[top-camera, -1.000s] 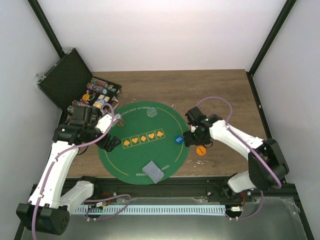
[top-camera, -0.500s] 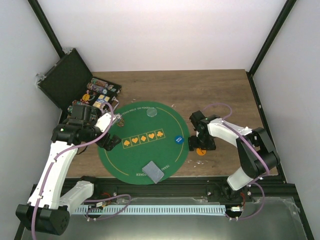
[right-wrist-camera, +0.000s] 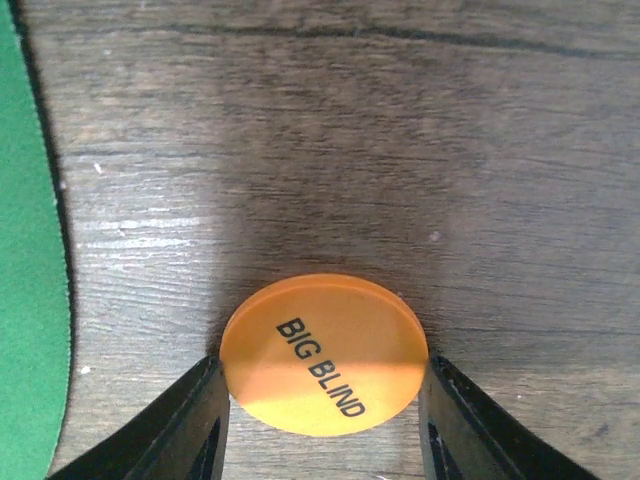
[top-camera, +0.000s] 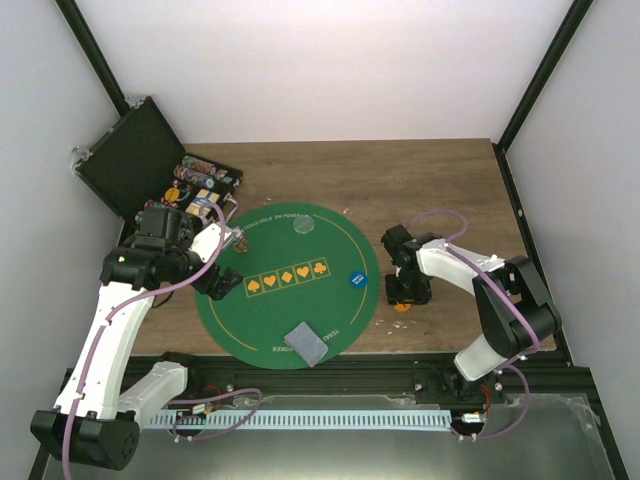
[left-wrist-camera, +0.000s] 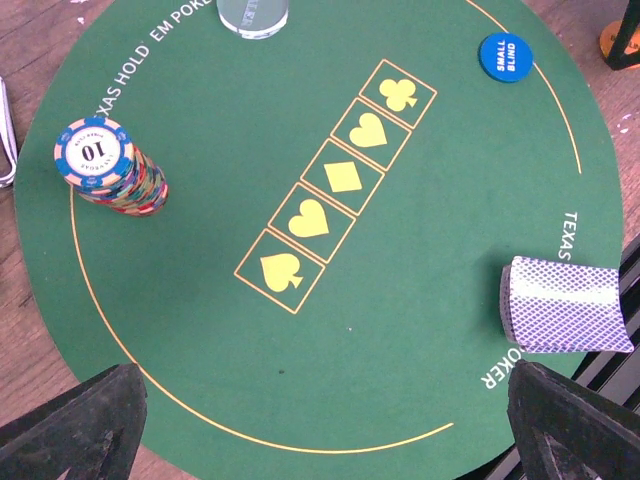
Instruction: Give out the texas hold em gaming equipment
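Ahead of the left gripper (left-wrist-camera: 320, 410), the clear disc (left-wrist-camera: 252, 14) is cropped by the top edge; far right, the orange disc (left-wrist-camera: 624, 42) is cut off by the side edge.

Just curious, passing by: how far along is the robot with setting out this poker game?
Already on the round green felt mat: a multicoloured chip stack, a blue round disc, a clear disc and a blue-backed card deck. In hand: the right gripper pinches the orange BIG BLIND disc on the wooden table. Left: placing it; the deck looks undealt.
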`<state>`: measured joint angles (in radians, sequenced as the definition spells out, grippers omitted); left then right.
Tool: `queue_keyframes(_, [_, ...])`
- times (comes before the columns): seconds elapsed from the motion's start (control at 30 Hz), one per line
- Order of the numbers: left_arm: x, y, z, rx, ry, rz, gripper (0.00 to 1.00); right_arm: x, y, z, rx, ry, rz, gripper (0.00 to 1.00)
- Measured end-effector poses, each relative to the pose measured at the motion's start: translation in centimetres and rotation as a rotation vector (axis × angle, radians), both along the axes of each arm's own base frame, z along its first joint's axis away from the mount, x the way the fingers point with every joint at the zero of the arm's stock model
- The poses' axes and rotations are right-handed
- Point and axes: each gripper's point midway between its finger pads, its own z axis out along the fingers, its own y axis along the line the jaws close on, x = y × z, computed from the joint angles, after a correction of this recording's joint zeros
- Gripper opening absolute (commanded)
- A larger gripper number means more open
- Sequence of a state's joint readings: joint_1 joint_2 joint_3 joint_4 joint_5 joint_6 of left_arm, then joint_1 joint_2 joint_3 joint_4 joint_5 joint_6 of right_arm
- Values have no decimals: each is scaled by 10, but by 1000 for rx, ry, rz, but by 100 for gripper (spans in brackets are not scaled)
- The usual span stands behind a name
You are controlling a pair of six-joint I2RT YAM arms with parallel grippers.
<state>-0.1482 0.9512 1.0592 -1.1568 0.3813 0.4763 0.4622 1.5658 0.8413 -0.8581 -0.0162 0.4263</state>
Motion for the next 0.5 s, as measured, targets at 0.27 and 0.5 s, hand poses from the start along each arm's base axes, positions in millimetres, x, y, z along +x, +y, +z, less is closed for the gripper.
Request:
queue_keyframes(0.27, [-1,-1,1,-3,0,-6,100,-4,5,1,-6,-9,23,40])
queue_keyframes(0.5, [-1,-1,0,0,6,-9,99,-29,28,0,-3,28,105,39])
